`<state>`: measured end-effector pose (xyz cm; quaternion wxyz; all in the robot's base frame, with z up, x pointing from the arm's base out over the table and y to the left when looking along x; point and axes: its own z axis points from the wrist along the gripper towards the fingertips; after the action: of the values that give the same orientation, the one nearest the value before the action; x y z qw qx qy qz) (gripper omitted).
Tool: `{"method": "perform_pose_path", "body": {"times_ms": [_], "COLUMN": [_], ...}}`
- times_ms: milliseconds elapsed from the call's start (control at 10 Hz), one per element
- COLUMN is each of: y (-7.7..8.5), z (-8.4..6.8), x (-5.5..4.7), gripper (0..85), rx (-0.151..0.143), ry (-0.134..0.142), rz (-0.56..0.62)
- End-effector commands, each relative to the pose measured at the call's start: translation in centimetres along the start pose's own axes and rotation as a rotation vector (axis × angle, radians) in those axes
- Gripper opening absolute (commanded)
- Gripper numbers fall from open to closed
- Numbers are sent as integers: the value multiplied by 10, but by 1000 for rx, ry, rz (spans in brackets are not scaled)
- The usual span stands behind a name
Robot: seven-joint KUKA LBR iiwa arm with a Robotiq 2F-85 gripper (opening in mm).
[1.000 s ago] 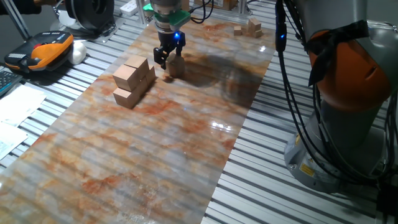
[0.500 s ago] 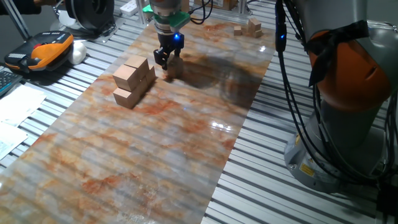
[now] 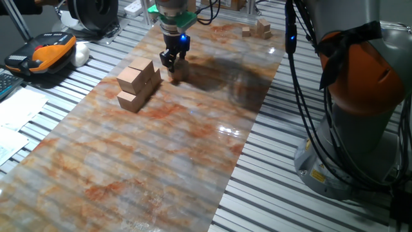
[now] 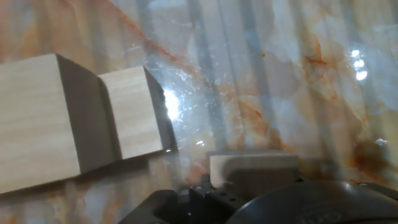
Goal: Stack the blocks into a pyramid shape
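My gripper (image 3: 174,64) is low over the far part of the marbled table and its fingers stand around one light-tan wooden block (image 3: 181,69) that rests on the surface. They are still partly open. In the hand view this block (image 4: 252,167) sits at the bottom, right by the gripper body. To the left stands a group of several blocks (image 3: 138,82) in two levels. The hand view shows two of them: a taller one (image 4: 37,118) and a lower one (image 4: 134,112) beside it.
Smaller wooden pieces (image 3: 257,28) are heaped at the table's far right. An orange and black device (image 3: 45,55) and papers (image 3: 16,113) lie left of the table. The arm's orange base (image 3: 360,96) and cables stand at the right.
My gripper has closed a little around the single block. The stacked group has not moved.
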<state>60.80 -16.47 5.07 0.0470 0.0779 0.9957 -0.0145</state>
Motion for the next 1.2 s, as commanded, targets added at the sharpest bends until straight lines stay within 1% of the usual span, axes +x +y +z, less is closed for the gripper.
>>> {"method": "perform_pose_path", "body": {"times_ms": [0,100,200,300,400,500,600,700,800,900,1100], "y": [0,0,0,0,0,-1,-1,0,1,2,4], "z": [0,0,-1,-1,-1,-4,-11,-19,-26,-32,-45], "x": [0,0,0,0,0,0,0,-2,-3,-4,-5], "gripper": [510,510,340,340,0,0,0,0,0,0,0], "rx": [10,8,12,12,-11,-40,-47,-65,-73,-80,-85], "ry": [10,24,34,43,65,74,68,65,64,56,32], "rz": [-9,-23,-43,-60,-72,-56,-42,-29,-26,-26,-40]}}
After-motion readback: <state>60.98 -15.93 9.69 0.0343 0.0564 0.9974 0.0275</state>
